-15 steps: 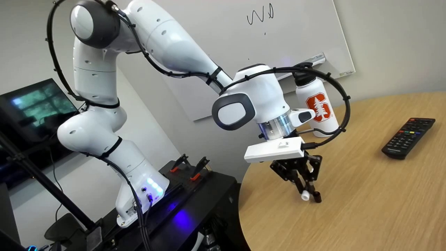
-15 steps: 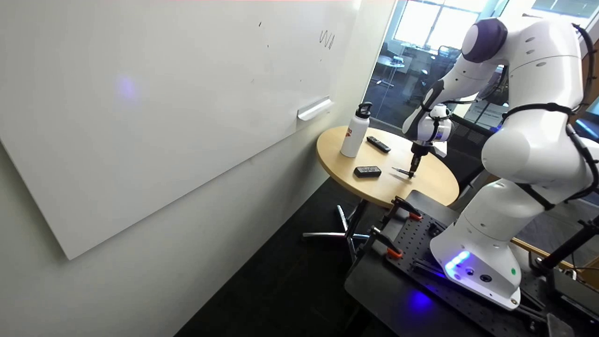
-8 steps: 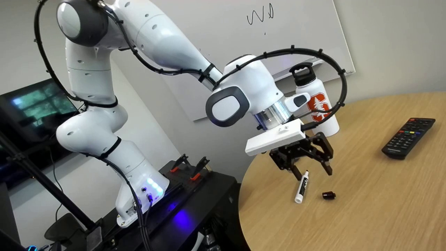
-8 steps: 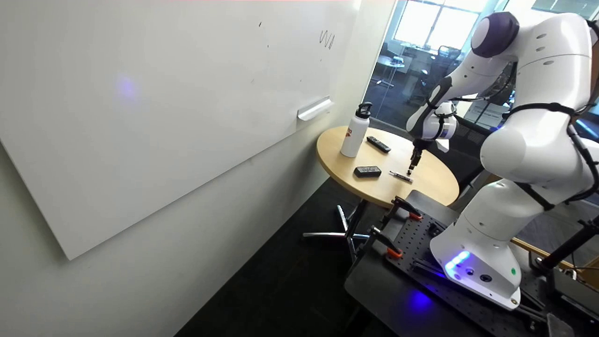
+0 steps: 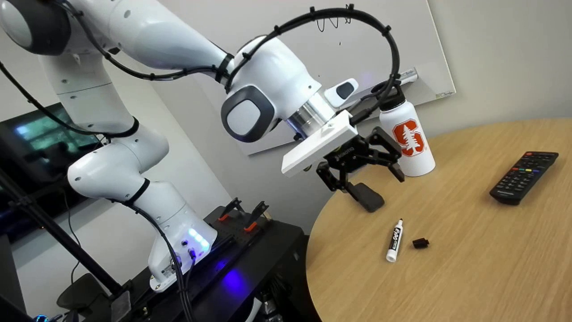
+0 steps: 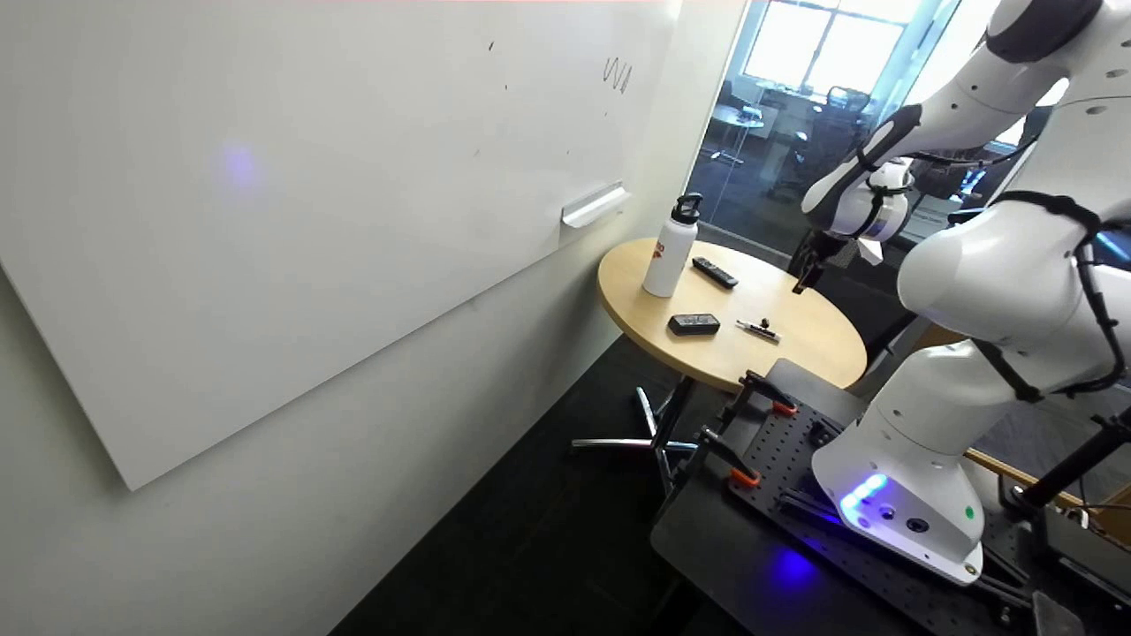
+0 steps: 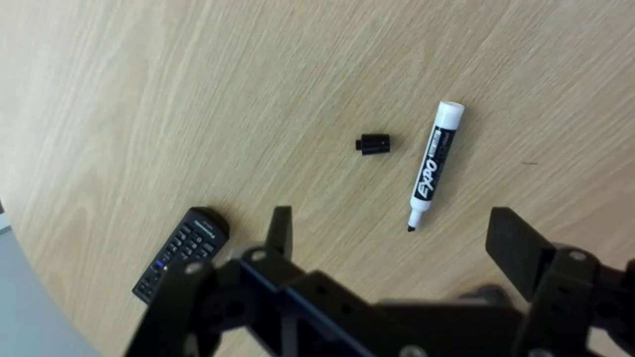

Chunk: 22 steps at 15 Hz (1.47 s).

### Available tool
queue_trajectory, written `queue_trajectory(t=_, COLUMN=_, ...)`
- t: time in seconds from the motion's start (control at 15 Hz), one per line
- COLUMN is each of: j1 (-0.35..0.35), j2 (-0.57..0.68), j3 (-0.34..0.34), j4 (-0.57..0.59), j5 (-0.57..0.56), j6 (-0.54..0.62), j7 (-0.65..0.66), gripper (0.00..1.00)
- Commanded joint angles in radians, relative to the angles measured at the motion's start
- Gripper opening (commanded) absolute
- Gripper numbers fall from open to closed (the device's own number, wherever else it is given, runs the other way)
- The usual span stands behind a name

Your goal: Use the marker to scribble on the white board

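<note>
Marker [image 7: 430, 163] on a round table [image 5: 469, 268]. In the wrist view it lies flat, right of centre: a slim white barrel, black label lettered EXPO, blunt white end toward the top of the frame, narrow dark tip exposed toward the bottom. Just to its left, not touching, a short black cap [image 7: 374, 144] rests on its side. The gripper [image 7: 389, 218] enters along the bottom edge, jaws spread wide; in both exterior views it hangs above the table, apart from the marker. The table surface shows pale, streaked wood grain. At lower left of the wrist view is a black remote control [image 7: 181, 248]. In an exterior view, a white bottle [image 5: 407, 134] with black lid and red logo stands right of centre, and a screen [image 5: 42, 138] glows at the left edge. In an exterior view, a black block [image 6: 694, 325] lies left of the marker; the white board [image 6: 309, 221], on a pale wall [image 6: 424, 406], fills the upper left and bears dark handwriting [image 6: 617, 75] toward its right end, above a pale tray [image 6: 594, 208]. A glass partition [image 6: 755, 212] with a bright window [image 6: 786, 44] beyond it occupies the upper right.
</note>
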<state>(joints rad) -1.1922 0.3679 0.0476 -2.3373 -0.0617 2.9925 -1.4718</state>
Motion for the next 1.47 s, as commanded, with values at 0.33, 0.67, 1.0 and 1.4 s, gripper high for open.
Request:
queue_trajectory(t=0.33, j1=-0.184, j2=-0.229, j3=0.191, j4=-0.128, j5=0.283, j6=-0.148, j7=-0.377, gripper=1.0)
queue_trajectory(t=0.67, j1=-0.059, j2=-0.198, j3=0.056, j4=-0.093, j5=0.328, j6=-0.155, j7=-0.414, gripper=1.0)
queue_trajectory(t=1.0, j1=-0.04, j2=-0.185, j3=0.046, j4=-0.093, j5=0.328, j6=-0.154, j7=-0.414, gripper=1.0)
queue_trajectory(t=1.4, j1=-0.039, j2=-0.185, j3=0.046, j4=-0.092, j5=0.328, j6=-0.154, j7=-0.414, gripper=1.0)
